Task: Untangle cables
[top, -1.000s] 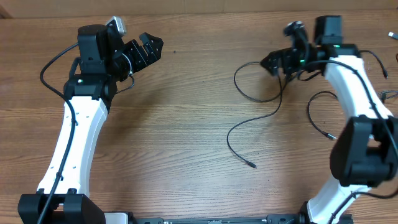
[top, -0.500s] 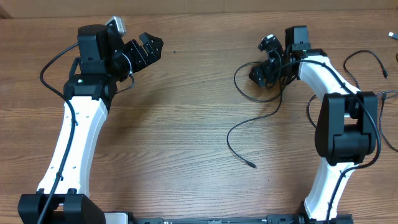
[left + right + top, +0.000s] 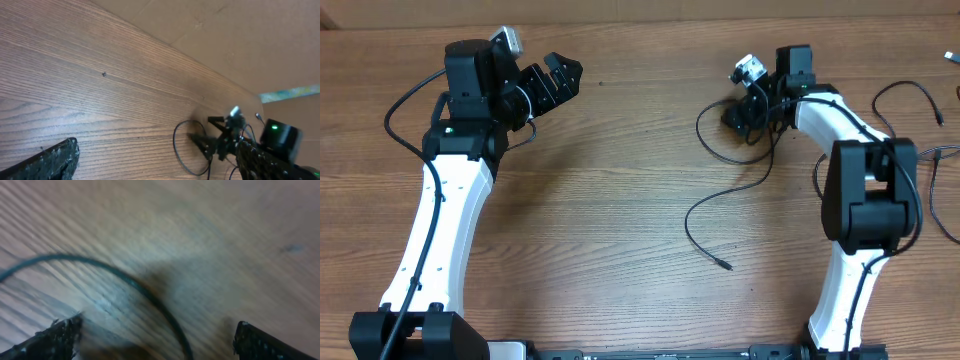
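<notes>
**Tool state.** The left tool [image 3: 560, 72] stands open and empty, well apart from the work. The right tool [image 3: 160, 341] stands open low over the wood-grain table [image 3: 620, 200], with nothing clamped. One strand passes between its fingers [image 3: 55, 340].

**Location.** The thin black cables with small plug ends [image 3: 686, 225] lie on the right half of the table. They loop beside the right tool and trail toward the right arm's base.

**Hazards.**
- The right wrist view is blurred, so the strand's position is uncertain. Closing may miss it or pinch two strands.
- Pulling a looped strand may tighten the tangle.
- The arm's own thicker wiring hangs near and may snag.

**Clearance.** The table's far edge lies just behind both tools. The centre offers open room for laying strands out.
</notes>
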You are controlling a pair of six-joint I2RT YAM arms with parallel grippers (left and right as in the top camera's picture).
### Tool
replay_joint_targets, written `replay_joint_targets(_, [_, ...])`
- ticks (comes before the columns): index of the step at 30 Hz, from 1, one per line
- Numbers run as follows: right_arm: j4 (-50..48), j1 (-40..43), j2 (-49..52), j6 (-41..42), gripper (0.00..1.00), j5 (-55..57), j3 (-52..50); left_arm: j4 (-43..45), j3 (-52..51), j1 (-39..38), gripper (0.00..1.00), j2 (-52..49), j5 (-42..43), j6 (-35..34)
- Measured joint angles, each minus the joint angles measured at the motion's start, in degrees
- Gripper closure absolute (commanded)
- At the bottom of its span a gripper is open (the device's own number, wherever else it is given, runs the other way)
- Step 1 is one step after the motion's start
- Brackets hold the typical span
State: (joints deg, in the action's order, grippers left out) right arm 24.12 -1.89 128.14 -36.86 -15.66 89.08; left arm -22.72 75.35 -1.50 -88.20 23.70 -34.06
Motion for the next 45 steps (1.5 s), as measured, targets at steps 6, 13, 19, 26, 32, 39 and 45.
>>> replay_joint_targets(6, [-0.35, 0.31, 0.7, -0.28, 0.2, -3.06, 0.09, 0.0, 0.0, 0.0, 0.0, 0.0, 0.02, 0.0])
replay_joint_targets(13, [0.81, 0.33, 0.83, -0.55, 0.76, -4.59, 0.2, 0.0, 0.0, 0.0, 0.0, 0.0, 0.02, 0.0])
replay_joint_targets(19, [1.86, 0.31, 0.83, -0.5, 0.96, -5.31, 0.35, 0.0, 0.0, 0.0, 0.01, 0.0, 0.02, 0.0])
replay_joint_targets(26, [2.01, 0.22, 0.83, 2.47, 0.96, -3.74, 0.63, 0.0, 0.0, 0.0, 0.0, 0.0, 0.0, 0.0])
replay_joint_targets(32, [3.63, 0.0, -0.44, 6.75, 0.96, 4.26, 1.07, 0.0, 0.0, 0.0, 0.0, 0.0, 0.0, 0.0])
replay_joint_targets(39, [3.52, 0.02, -7.65, 9.62, 0.96, 15.93, 2.82, 0.0, 0.0, 0.0, 0.0, 0.0, 0.0, 0.0])
replay_joint_targets(45, [-8.31, 0.11, -18.51, 9.55, 0.96, 31.61, 6.78, 0.0, 0.0, 0.0, 0.0, 0.0, 0.0, 0.0])
